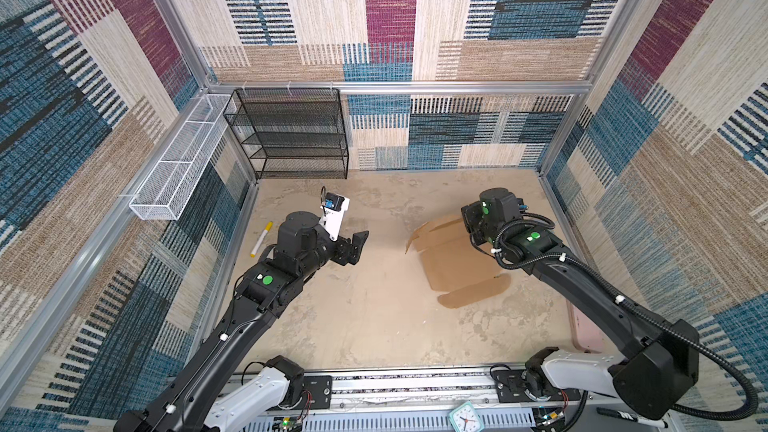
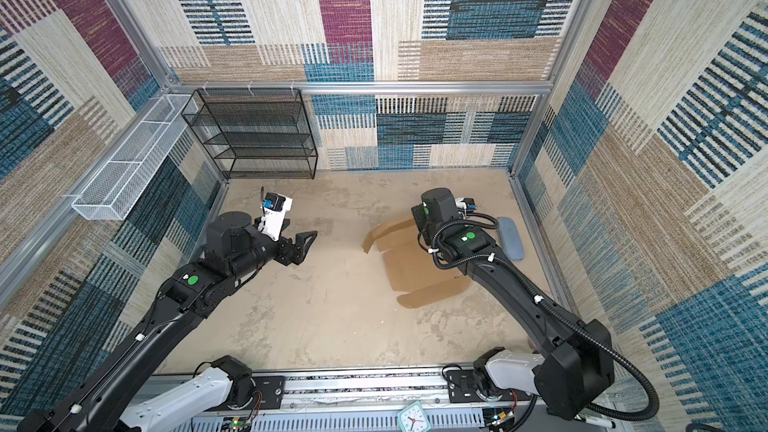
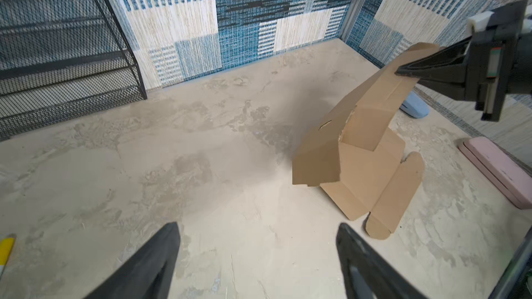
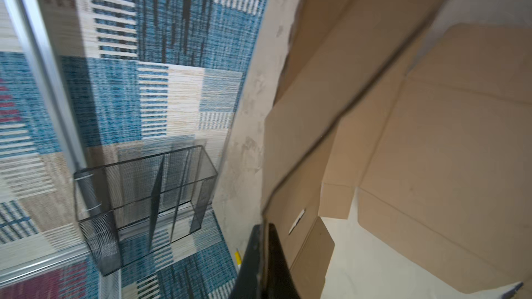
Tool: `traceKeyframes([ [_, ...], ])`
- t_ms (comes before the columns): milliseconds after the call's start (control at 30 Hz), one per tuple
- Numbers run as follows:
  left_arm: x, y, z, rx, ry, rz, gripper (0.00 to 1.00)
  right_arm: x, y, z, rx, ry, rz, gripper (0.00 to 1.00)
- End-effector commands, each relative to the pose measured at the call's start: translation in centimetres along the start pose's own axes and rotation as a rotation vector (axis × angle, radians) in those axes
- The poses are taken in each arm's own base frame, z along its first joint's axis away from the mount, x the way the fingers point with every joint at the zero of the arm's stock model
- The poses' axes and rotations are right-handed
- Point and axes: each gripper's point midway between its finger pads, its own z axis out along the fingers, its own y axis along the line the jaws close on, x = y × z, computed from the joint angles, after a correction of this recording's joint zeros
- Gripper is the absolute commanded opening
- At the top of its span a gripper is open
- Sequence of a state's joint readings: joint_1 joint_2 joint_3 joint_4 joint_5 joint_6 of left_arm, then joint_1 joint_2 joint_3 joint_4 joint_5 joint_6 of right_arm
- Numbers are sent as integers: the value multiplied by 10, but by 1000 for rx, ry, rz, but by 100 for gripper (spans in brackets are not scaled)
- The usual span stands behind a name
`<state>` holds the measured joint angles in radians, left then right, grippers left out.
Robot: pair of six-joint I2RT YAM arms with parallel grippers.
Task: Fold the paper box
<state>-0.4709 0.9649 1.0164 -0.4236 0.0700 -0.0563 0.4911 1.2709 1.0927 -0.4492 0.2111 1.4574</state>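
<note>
- Plainly, the box (image 1: 457, 272) (image 2: 419, 272) is an unprinted brown cardboard sheet, die-cut, with creases, flaps and tabs.
- It sits on the right half of the table (image 1: 374, 326), near the right wall, in both top views.
- Its main panel lies flat, and a long flap with rounded ends lies flat along the near edge.
- The far part is lifted off the table and bent along its creases, with one side flap hanging down at an angle. In the left wrist view the box (image 3: 365, 168) shows a short slot cut in the raised part.
- The right gripper (image 3: 403, 70) (image 4: 263, 234) is clamped tight on the top of that raised part — in the right wrist view the thin cardboard edge runs in between its fingers.
- The left gripper (image 1: 356, 248) (image 2: 305, 245) is well apart from the box, over bare table on the left — jaws spread wide, holding nothing.
- A yellow-capped marker (image 1: 261, 239) lies by the left wall, beside the left arm.
</note>
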Motion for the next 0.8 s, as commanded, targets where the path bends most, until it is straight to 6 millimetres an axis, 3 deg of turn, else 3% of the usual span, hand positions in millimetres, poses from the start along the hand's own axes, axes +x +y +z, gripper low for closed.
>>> traceKeyframes([
  [0,9,-13,6,83,50,-47,87,9,-13,11,26,41,8,0],
  [233,26,-24,20,159,104,-72,86,-2,-27,35,74,23,-5,0],
  [567,42,-66,32,406,44,7,82,-11,-29,54,89,24,-3,0],
  [700,47,-78,51,455,68,90,78,-12,-25,56,81,23,-5,0],
  [767,50,-74,65,434,64,135,77,-13,-22,57,75,22,-8,0],
])
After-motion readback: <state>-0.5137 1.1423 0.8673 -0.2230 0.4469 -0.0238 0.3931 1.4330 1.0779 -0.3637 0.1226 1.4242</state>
